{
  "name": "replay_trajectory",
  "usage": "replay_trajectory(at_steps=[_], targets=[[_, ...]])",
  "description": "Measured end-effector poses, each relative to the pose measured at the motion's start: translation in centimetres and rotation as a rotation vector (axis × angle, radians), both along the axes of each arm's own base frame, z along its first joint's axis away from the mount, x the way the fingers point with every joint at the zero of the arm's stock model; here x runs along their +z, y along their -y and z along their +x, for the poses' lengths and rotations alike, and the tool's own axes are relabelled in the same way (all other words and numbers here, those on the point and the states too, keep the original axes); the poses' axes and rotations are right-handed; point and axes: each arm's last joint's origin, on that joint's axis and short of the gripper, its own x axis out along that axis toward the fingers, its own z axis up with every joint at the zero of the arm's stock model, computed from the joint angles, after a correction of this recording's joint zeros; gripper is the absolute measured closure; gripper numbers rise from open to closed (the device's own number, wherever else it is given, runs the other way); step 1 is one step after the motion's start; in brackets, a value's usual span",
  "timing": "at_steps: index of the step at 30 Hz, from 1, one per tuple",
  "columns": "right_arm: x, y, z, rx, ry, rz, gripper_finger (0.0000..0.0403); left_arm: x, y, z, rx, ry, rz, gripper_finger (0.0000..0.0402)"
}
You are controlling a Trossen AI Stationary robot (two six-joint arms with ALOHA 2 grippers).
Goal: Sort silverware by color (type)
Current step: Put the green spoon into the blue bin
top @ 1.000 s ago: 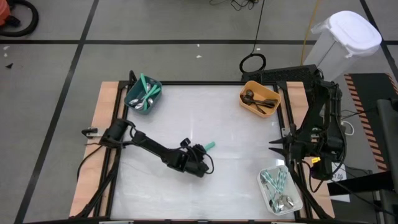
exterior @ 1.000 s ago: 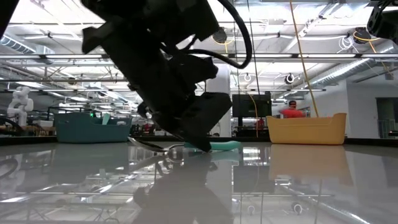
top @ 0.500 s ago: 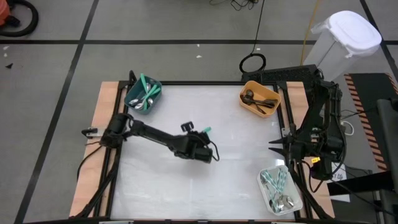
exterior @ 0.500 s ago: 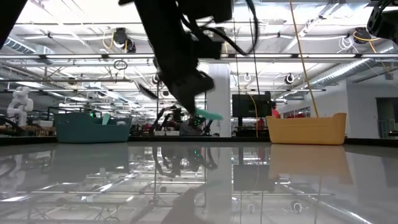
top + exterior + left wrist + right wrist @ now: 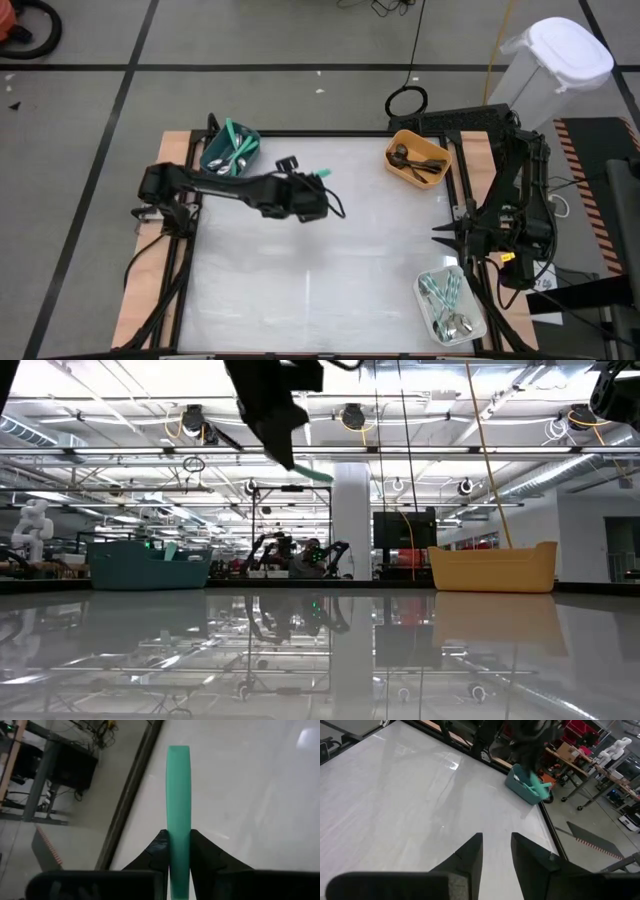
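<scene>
Nearest you, the clear plastic tray (image 5: 452, 310) of teal-handled and silver cutlery sits at the glossy white counter (image 5: 330, 290)'s near right corner. Just beyond it your right hand (image 5: 496, 851) waits off the counter's right edge, fingers parted, holding nothing. Farther in, your left hand (image 5: 179, 851) grips a teal-green plastic-handled utensil (image 5: 179, 805) aloft, near the teal rectangular bin (image 5: 229, 155) at the far left corner.

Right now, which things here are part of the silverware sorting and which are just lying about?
Part of the job:
- teal-handled utensil held by the left gripper
- silverware in the teal bin
- silverware in the orange bin
- silverware in the white bin

Just lying about:
- white lidded container
- cable loop on the floor
</scene>
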Motion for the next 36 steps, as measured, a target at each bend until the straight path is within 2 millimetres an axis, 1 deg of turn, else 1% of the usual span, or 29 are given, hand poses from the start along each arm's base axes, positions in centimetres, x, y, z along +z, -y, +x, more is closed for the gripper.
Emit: replay_trajectory(at_steps=[4, 8, 11, 14, 17, 19, 21, 23, 25, 27, 28, 31, 34, 36], targets=[[0.0, 0.0, 0.0, 0.0, 0.0, 0.0, 0.0307, 1.9, -1.2, -1.6, 0.029, 0.003, 0.015, 0.0357], [0.0, 0.0, 0.0, 0.0, 0.0, 0.0, 0.031, 3.1, -2.0, -3.0, 0.067, 0.003, 0.012, 0.0357], [0.1, 0.1, 0.0, 0.0, 0.002, 0.008, 0.0325, 3.7, -2.5, -3.6, 0.092, 0.023, 0.016, 0.0357], [0.2, 0.4, -0.1, 0.0, 0.006, 0.024, 0.0359, 3.3, -3.0, -4.5, 0.114, 0.025, 0.032, 0.0357], [0.5, 0.8, -0.2, 0.0, 0.012, 0.05, 0.0394, 1.9, -3.6, -7.1, 0.165, 0.028, 0.033, 0.0357], [0.6, 1.0, -0.2, -0.003, 0.018, 0.074, 0.0396, 1.2, -3.9, -8.9, 0.195, 0.109, 0.029, 0.0357], [0.7, 1.2, -0.3, -0.006, 0.022, 0.084, 0.0395, 0.1, -4.2, -11.2, 0.226, 0.14, 0.026, 0.0357], [0.7, 1.3, -0.3, -0.003, 0.032, 0.076, 0.04, -0.3, -4.7, -13.0, 0.271, 0.25, 0.014, 0.0357], [0.9, 1.6, -0.3, -0.006, 0.063, 0.064, 0.04, -1.2, -5.3, -15.2, 0.341, 0.268, 0.006, 0.0357], [1.0, 1.8, -0.3, -0.008, 0.093, 0.055, 0.0399, -1.5, -5.9, -16.9, 0.405, 0.325, 0.008, 0.0357], [1.1, 2.0, -0.4, -0.01, 0.109, 0.048, 0.04, -1.8, -6.3, -17.6, 0.431, 0.32, 0.009, 0.0357], [1.4, 2.5, -0.5, -0.016, 0.151, 0.026, 0.0401, -2.1, -7.5, -19.0, 0.491, 0.346, 0.032, 0.0357], [1.5, 3.1, -0.6, -0.025, 0.191, 0.02, 0.0401, -2.4, -9.0, -19.6, 0.499, 0.304, 0.06, 0.0357], [1.6, 3.4, -0.7, -0.026, 0.196, 0.023, 0.0401, -3.0, -10.0, -19.8, 0.465, 0.237, 0.069, 0.0357]])
